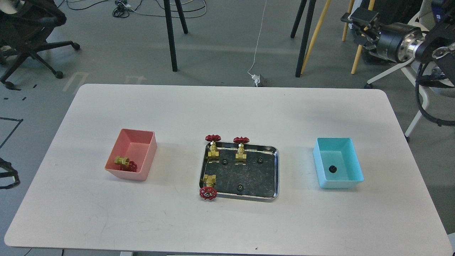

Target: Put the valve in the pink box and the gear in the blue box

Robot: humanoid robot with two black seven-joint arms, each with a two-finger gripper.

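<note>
The pink box [142, 137] stands on the left of the table with one valve [124, 163] lying in it. The blue box [352, 156] stands on the right with one gear [332, 169] on its floor. The steel tray [273, 193] in the middle holds three valves [213, 145] [241, 147] [208, 186] and three gears [224, 162] [260, 160] [240, 187]. My right gripper [359, 25] is high at the top right, far above and behind the blue box, open and empty. A dark part of my left arm [7, 174] shows at the left edge, beside the table; its fingers cannot be told apart.
The white table [227, 106] has rounded corners. Beyond its far edge are black stand legs [170, 35], wooden legs [312, 35], a cable on the floor, an office chair [28, 32] at the far left and a white chair at the far right.
</note>
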